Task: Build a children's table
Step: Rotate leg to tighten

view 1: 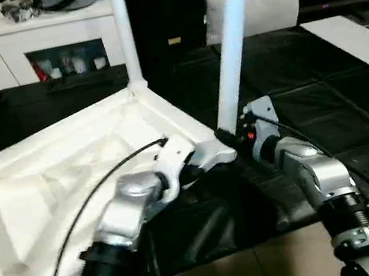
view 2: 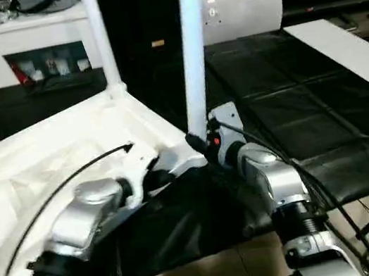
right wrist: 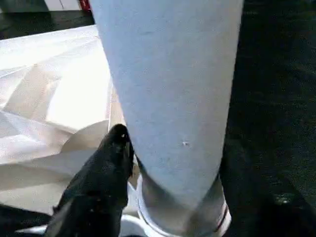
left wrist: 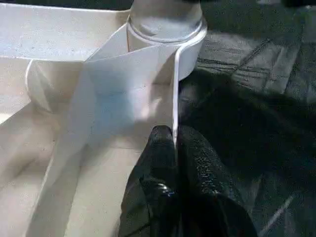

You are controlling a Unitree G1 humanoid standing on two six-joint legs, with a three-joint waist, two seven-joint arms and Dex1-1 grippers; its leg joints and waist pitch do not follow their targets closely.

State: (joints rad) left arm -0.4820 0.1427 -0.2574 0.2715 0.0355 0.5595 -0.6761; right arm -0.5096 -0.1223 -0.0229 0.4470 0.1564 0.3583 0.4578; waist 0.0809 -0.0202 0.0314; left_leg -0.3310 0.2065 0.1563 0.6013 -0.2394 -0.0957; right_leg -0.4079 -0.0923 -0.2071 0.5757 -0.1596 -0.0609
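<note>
Left end effector (left wrist: 175,143) pinching tabletop rim (left wrist: 175,89), cabinet (view 1: 45,34) behind

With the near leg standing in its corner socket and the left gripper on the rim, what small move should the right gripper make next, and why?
Probably it should close on the near leg and press it down. The right gripper has its fingers on both sides of the leg just above the corner socket, and the leg leans a little. The left gripper is shut on the tabletop rim, so the top looks steadied.
</note>
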